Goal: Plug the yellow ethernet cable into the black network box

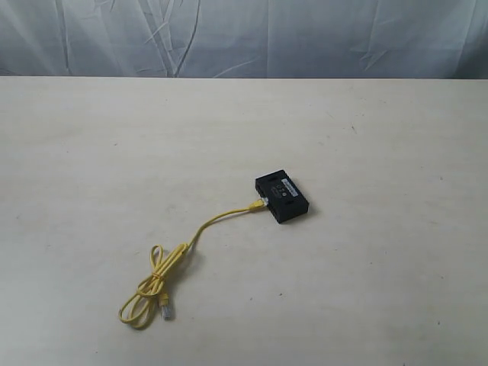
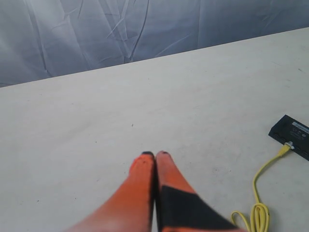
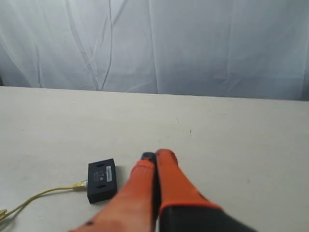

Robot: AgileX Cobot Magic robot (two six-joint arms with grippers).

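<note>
The black network box (image 1: 282,197) lies flat on the table, right of centre, label up. One plug of the yellow ethernet cable (image 1: 200,229) sits in the box's side port (image 1: 261,203). The cord runs down-left to tied loops (image 1: 152,286), and the free clear plug (image 1: 166,310) rests on the table. Neither gripper shows in the exterior view. My left gripper (image 2: 155,154) is shut and empty, above bare table, with the box (image 2: 294,135) and cable (image 2: 263,171) off to one side. Shut and empty too, my right gripper (image 3: 157,155) hovers high above the table.
The pale table (image 1: 91,152) ends at a far edge (image 1: 244,77) with a wrinkled grey-white cloth backdrop (image 1: 244,34) behind it. Nothing else lies on the table.
</note>
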